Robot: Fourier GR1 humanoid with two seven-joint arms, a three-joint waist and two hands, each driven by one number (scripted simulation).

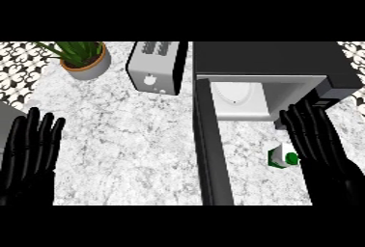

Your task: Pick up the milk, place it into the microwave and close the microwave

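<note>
A small white milk carton (281, 157) with green markings and a green cap stands on the marble counter (121, 144) in front of the microwave (278, 72). The microwave is black, with its door (212, 149) swung open toward me and its pale cavity (246, 99) showing. My right hand (317, 144) is open with straight fingers, just right of the carton and partly over it. My left hand (30, 149) rests open at the lower left, far from the carton.
A silver toaster (153, 67) stands left of the microwave at the back. A potted green plant (82, 58) sits at the back left. Patterned tiles (18, 65) show at the far left and right corners.
</note>
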